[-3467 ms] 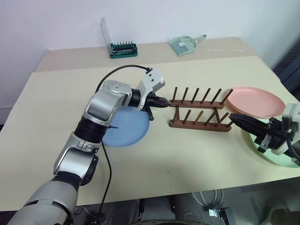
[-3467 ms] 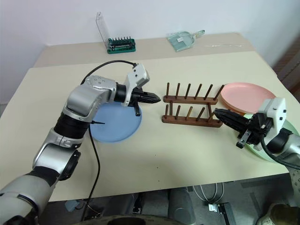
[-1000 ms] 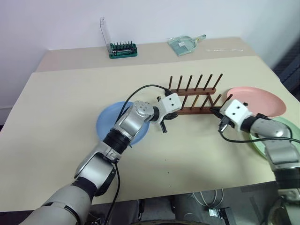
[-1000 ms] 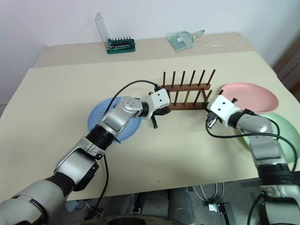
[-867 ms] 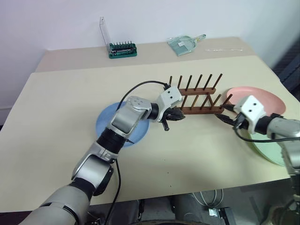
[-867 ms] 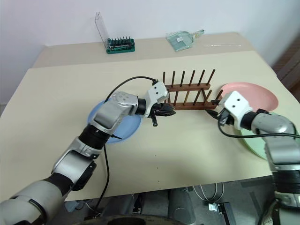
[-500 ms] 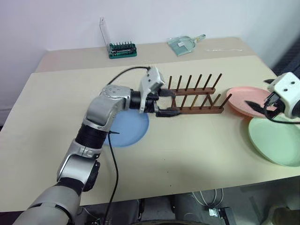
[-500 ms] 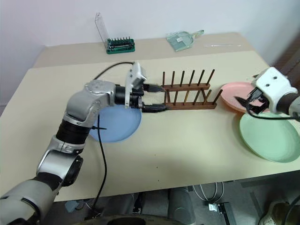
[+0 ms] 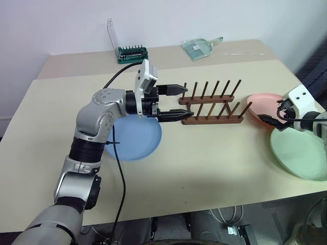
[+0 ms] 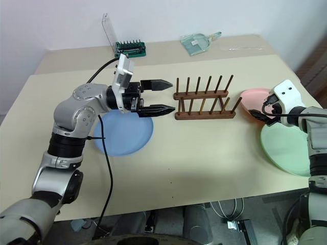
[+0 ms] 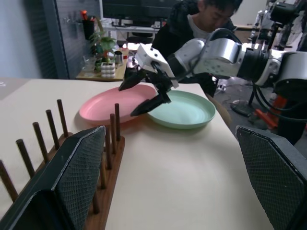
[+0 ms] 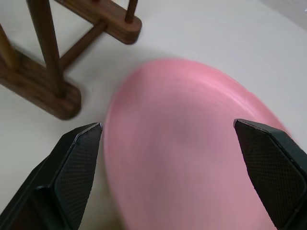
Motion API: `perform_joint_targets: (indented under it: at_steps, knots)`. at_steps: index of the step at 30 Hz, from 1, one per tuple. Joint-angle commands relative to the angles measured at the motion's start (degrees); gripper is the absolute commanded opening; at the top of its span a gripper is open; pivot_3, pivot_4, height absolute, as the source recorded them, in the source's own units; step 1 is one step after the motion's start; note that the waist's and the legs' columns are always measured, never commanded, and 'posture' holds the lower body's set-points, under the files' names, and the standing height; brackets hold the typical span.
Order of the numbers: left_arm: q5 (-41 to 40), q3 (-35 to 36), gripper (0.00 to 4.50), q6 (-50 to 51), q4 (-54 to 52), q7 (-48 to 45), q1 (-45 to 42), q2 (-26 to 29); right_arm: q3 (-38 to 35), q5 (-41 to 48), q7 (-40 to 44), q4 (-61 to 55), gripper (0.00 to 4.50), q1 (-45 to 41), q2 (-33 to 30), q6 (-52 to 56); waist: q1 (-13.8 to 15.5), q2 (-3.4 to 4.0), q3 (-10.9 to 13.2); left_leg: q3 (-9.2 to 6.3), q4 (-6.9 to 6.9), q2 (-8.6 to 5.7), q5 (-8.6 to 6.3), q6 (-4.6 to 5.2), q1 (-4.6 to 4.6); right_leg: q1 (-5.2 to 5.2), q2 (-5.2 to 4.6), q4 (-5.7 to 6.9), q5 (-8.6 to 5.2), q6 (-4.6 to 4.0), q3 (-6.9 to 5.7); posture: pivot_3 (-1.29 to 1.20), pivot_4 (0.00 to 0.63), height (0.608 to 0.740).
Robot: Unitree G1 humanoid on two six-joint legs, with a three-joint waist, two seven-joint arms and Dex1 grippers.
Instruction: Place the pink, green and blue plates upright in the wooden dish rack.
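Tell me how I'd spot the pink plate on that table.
Find the wooden rack with upright pegs mid-table. Just off the end of it nearer the robot's right hand lies the pink plate, flat. Beside it is a same-sized green plate; only colour separates them.

The left arm reached forward with its elbow bent and the wrist turned toward the robot's right — the left gripper (image 9: pixel 179 101) lay roughly level, its two black fingers (image 9: pixel 172 88) spread wide with nothing between them. The right gripper (image 10: pixel 260 114) pointed left and downward, its fingers (image 12: pixel 73 163) parted wide too, holding nothing
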Motion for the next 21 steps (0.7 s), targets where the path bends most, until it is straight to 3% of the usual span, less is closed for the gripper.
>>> perform_joint_targets:
  at_steps: [1, 3, 9, 16, 21]
  knots:
    - [-0.82, 0.81, 4.50, -1.11, -2.16, 0.94, -0.08, 0.40, 1.02, -0.93, 2.65, 1.22, 3.98, -1.00, -1.58, -0.26, 0.07, 0.00, 0.00, 0.01, 0.00, -0.01, 0.00, 0.00, -0.01, 0.00, 0.00, 0.00, 0.00, 0.00, 0.00, 0.00, 0.150, 0.740]
    - [-0.65, 0.56, 4.50, -1.44, -2.11, 1.15, -0.05, 0.48, 2.21, -1.97, 3.70, 2.28, 3.21, -0.80, -2.09, -0.35, 0.05, 0.00, 0.00, 0.01, 0.01, -0.01, 0.00, 0.00, -0.01, 0.00, -0.01, -0.01, 0.00, 0.00, 0.00, 0.00, 0.150, 0.740]
    - [-0.90, 0.60, 4.50, -1.34, -1.42, 1.61, -0.90, 0.56, 3.50, -4.33, 4.29, 3.20, 0.03, -0.60, -3.25, -2.57, -0.12, 0.01, -0.01, 0.02, 0.00, -0.01, 0.00, -0.01, 0.00, -0.01, -0.01, 0.01, 0.00, 0.00, 0.00, 0.00, 0.150, 0.740]
    - [-0.20, 0.32, 4.50, -2.33, -0.64, 2.33, -1.20, 0.53, 2.23, -4.09, 2.88, 2.16, 0.03, -2.23, -3.09, -3.04, -0.14, 0.01, 0.00, 0.02, 0.01, -0.01, 0.00, -0.01, 0.00, -0.01, -0.01, 0.01, 0.00, 0.00, 0.01, 0.00, 0.150, 0.740]
    - [-0.55, 0.59, 4.50, -2.54, 0.62, 2.78, -2.07, 0.06, -3.61, 0.03, -4.01, 4.82, 0.03, -11.16, -0.11, -4.45, -0.82, 0.07, 0.03, 0.05, 0.01, -0.01, 0.01, -0.01, -0.01, -0.04, -0.01, 0.01, 0.02, -0.01, 0.04, 0.00, 0.150, 0.740]
